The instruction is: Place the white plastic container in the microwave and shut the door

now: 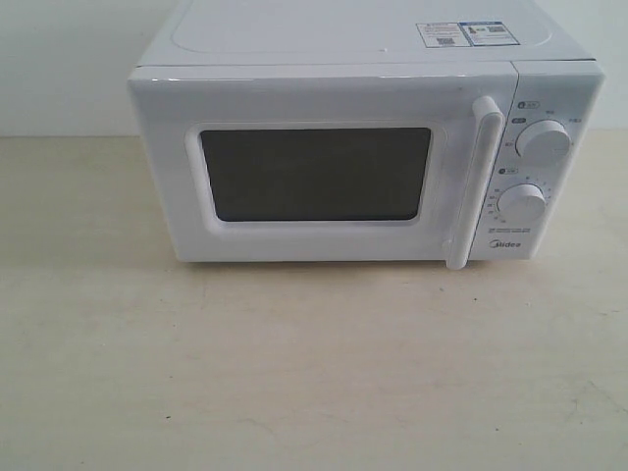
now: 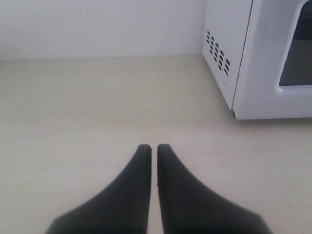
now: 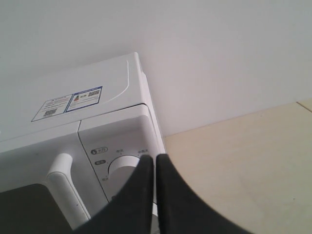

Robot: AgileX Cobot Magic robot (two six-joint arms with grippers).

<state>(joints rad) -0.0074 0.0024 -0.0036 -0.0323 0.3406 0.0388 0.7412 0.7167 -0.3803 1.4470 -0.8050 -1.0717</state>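
The microwave (image 1: 294, 34) stands on the surface (image 1: 294, 373) with its door (image 1: 314, 177) closed, while the left end effector (image 2: 153, 148) and right end effector (image 3: 155, 161) are both pinched together, holding nothing.

Microwave (image 1: 294, 39) on desk (image 1: 294, 373), toward back edge, wall (image 1: 59, 59) behind. Door (image 1: 314, 177) across its front; handle (image 1: 474, 182) at door's right. Upper knob (image 1: 543, 140) over lower knob (image 1: 522, 202), right of handle.
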